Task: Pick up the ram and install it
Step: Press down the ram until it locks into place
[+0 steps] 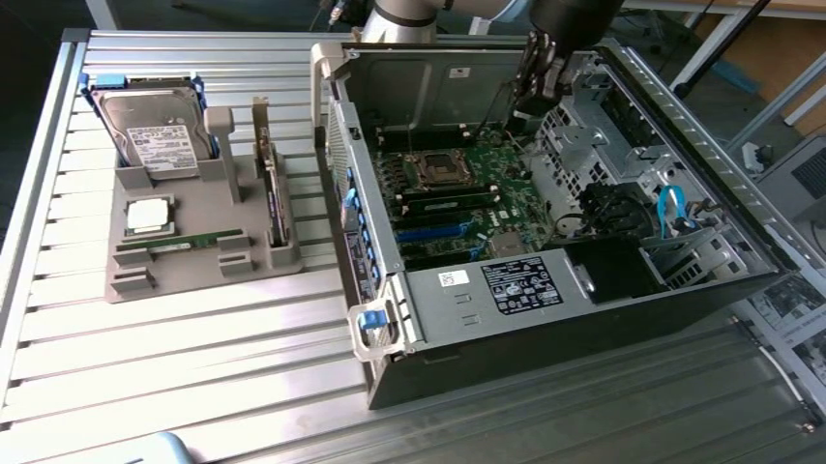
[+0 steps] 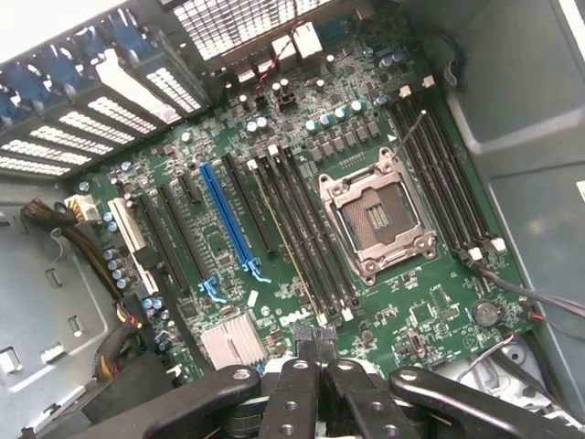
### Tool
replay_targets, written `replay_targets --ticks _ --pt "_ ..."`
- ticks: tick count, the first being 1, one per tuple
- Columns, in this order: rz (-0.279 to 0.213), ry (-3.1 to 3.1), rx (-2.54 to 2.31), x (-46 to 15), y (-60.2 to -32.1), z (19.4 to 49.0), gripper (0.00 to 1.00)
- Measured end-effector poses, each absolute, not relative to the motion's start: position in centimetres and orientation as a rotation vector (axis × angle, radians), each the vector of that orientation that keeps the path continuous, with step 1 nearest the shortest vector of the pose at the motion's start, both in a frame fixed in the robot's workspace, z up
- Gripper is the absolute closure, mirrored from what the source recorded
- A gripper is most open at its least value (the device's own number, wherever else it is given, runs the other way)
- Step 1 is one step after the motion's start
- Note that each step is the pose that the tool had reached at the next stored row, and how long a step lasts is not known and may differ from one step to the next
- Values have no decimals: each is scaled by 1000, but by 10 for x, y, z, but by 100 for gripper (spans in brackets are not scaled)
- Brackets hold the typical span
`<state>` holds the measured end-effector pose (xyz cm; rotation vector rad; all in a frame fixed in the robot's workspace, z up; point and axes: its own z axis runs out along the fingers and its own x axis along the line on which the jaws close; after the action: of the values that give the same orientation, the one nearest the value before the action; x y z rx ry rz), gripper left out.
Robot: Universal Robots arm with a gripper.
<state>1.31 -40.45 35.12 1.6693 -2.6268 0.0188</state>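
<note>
Shut claw [image 2: 315, 352] over motherboard [image 2: 302, 197], ram [image 1: 181, 240] in grey holder [image 1: 193, 266]

Open computer case [image 1: 581, 290] gives clear room from above down to the green board [image 2: 302, 201]; its metal walls hem in the sides, and drive cage [image 1: 620, 145] and cables [image 1: 671, 208] crowd the exterior view's right.
</note>
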Motion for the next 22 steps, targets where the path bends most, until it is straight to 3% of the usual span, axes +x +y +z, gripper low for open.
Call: replay_targets --ticks 22 --pt "16 -2731 1491 13 -404 351 89"
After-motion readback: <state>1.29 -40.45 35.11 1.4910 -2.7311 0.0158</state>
